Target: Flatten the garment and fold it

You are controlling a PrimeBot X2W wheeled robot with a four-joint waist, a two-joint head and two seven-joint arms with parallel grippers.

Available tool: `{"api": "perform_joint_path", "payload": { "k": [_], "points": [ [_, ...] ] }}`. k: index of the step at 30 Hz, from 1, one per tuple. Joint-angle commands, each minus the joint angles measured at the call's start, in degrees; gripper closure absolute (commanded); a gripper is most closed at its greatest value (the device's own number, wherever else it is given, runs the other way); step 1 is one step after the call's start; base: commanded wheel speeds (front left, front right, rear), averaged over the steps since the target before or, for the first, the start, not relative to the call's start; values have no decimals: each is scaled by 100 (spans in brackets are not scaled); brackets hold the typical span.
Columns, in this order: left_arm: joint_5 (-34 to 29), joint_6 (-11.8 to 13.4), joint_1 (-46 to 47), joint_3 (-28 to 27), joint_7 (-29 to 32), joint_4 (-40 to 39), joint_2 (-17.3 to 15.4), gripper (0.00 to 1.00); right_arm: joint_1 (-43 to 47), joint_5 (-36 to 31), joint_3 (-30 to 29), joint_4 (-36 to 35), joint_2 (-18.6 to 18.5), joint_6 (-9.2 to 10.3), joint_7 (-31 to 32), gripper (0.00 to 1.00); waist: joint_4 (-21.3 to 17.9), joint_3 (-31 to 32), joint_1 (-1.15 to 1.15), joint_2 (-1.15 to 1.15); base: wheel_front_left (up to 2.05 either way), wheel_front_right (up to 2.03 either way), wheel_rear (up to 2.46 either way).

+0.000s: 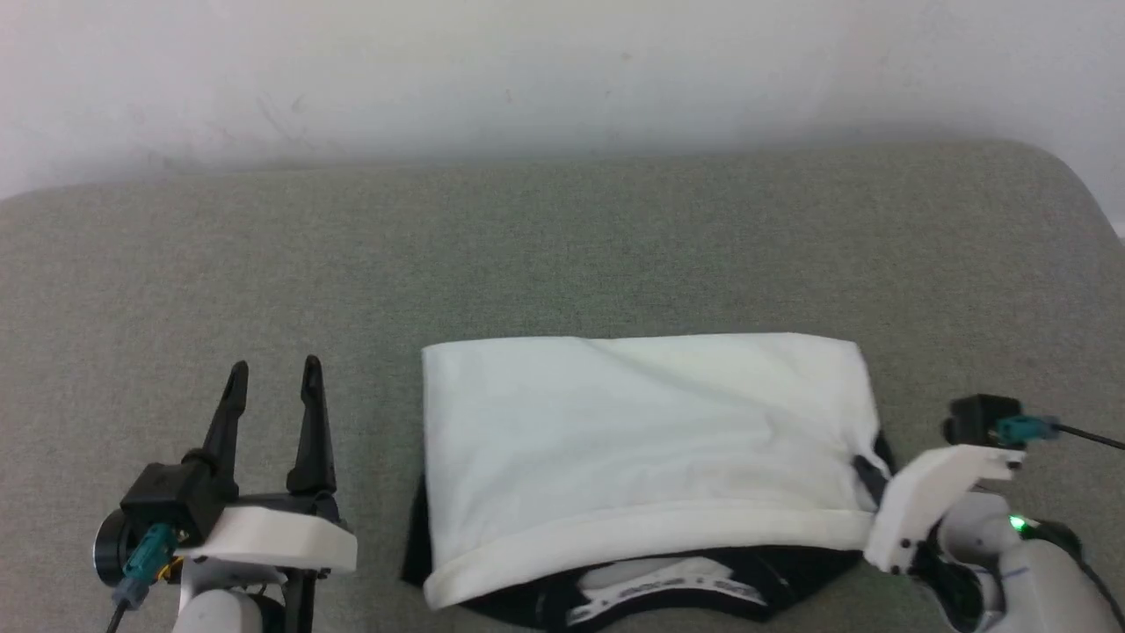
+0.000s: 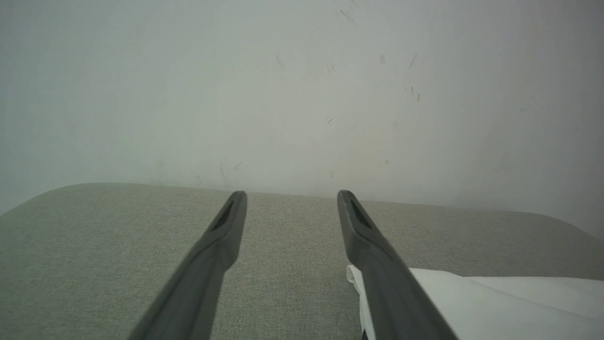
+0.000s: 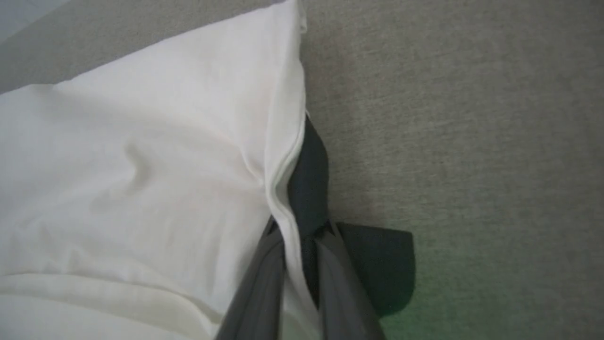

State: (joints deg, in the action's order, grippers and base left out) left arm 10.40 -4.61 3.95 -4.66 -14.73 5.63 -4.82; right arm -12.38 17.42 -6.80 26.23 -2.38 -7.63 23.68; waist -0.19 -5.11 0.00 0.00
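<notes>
**Already doubled over: garment pinched at its right edge**

The garment [image 1: 650,431] lies on a grey-green fabric surface [image 1: 562,246], low and a little right of centre in the head view. It is folded so that a broad white panel faces up. The panel's thick hem [image 1: 650,532] runs along the near side, and black cloth [image 1: 773,571] with a pale printed strip peeks out from under it (the print is too small to read).

The right tool [image 1: 866,470] is at the garment's right edge. In the right wrist view its two dark fingers [image 3: 259,293] are pressed together on that edge. They pinch the white fold, with a strip of black sleeve [image 3: 309,174] between the tips, and the white fabric puckers toward the grip.

The left tool [image 1: 274,367] is just left of the garment, clear of it, with its fingers spread and nothing between them. In the left wrist view it [image 2: 292,196] points toward a pale wall [image 2: 302,85], and the garment's white corner [image 2: 495,302] shows beside the right-hand finger.
</notes>
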Motion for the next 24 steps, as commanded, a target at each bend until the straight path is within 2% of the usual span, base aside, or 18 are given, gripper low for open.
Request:
{"api": "perform_joint_path", "payload": {
  "k": [1, 6, 11, 20, 24],
  "points": [
    [-48, -52, -78, -19, -27, -33, 38, 0, 152, -197, -224, -147, -50, 14, 5, 100, -4, -1, 0, 0, 0, 0, 0],
    [-70, -71, -111, -20, -27, -52, 69, 0, 536, -590, -763, -807, -50, 14, 154, 100, -10, 9, 0, 0, 0, 0, 0],
    [-103, -84, -148, -27, -27, -51, 91, 0, 738, -673, -686, -1613, -50, 14, 225, 100, -29, 50, 0, 0, 0, 0, 0],
    [-156, -123, -145, 60, -27, -17, 115, 0, 940, -330, 522, -3376, -50, 14, 829, 100, 59, 112, 0, 0, 0, 0, 0],
    [-163, -135, -135, 85, -27, -8, 122, 0, 773, -326, 1320, -3758, -50, 14, 1012, 100, 99, 79, 0, 0, 0, 0, 0]
  ]
}}
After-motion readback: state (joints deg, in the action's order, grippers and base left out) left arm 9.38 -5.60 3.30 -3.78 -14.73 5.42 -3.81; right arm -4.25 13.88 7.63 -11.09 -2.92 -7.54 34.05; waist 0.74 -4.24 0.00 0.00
